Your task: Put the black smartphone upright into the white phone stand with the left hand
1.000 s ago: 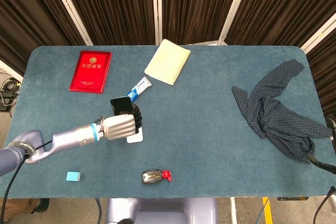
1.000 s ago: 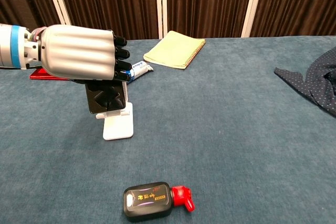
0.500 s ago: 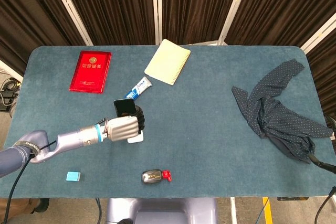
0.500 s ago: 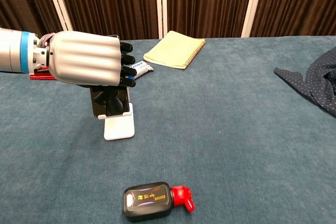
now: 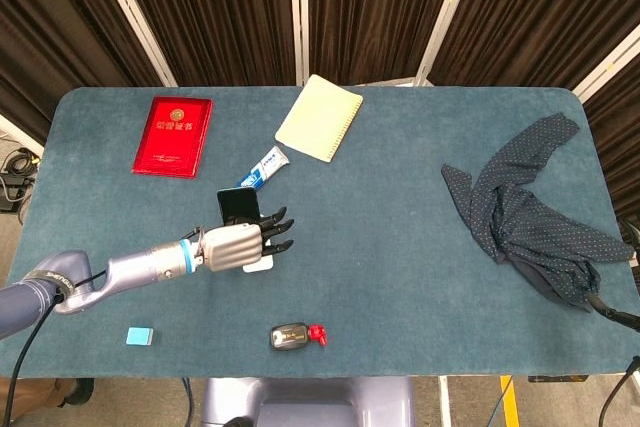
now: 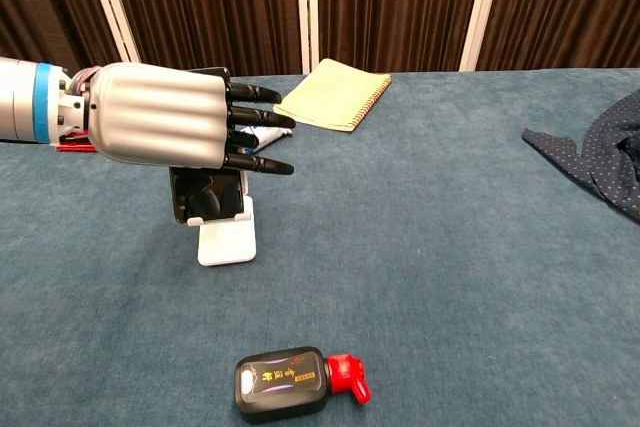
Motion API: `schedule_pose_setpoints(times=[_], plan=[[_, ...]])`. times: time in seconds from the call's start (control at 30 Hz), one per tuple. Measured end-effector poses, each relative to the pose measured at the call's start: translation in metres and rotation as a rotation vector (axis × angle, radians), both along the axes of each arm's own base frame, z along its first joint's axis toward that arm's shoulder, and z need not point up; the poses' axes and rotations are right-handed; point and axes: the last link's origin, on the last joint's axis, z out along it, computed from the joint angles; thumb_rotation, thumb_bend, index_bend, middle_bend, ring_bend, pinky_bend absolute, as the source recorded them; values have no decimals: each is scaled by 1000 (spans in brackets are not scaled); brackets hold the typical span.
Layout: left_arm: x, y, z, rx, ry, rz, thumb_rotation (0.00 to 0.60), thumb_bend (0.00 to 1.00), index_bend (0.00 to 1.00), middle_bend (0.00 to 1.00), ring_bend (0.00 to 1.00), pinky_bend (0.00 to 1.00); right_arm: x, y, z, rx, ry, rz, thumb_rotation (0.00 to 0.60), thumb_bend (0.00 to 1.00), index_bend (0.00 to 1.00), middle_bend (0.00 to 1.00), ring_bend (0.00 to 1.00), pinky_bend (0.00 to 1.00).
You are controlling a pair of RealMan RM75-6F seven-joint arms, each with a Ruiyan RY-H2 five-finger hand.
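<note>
Head view: the black smartphone (image 5: pixel 237 205) stands in the white phone stand (image 5: pixel 259 263), with the left hand (image 5: pixel 236 244) just beside it, fingers stretched out and apart, holding nothing.

Chest view: the smartphone's long axis runs up and down, and its lower edge sits in the stand.

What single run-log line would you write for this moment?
stage: release | left hand: fingers extended, open | black smartphone: upright in white phone stand | right hand: open, idle
</note>
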Motion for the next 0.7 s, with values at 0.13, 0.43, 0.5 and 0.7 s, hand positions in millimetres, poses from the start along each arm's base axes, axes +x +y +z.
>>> schedule_pose_setpoints(times=[0.13, 0.43, 0.5, 0.7], plan=[[-2, 0, 5, 3, -8, -3, 600, 0, 0, 0, 0, 67, 0, 1, 0, 0, -1, 1, 600, 0, 0, 0, 0, 0], [-5, -2, 30, 19, -127, 30, 600, 0, 0, 0, 0, 66, 2, 3, 1, 1, -9, 11, 600, 0, 0, 0, 0, 0], [-4, -3, 38, 26, -184, 46, 600, 0, 0, 0, 0, 65, 3, 3, 1, 3, -9, 14, 600, 0, 0, 0, 0, 0], [-19, -6, 71, 75, -507, 218, 600, 0, 0, 0, 0, 0, 4, 4, 0, 4, -6, 17, 600, 0, 0, 0, 0, 0]])
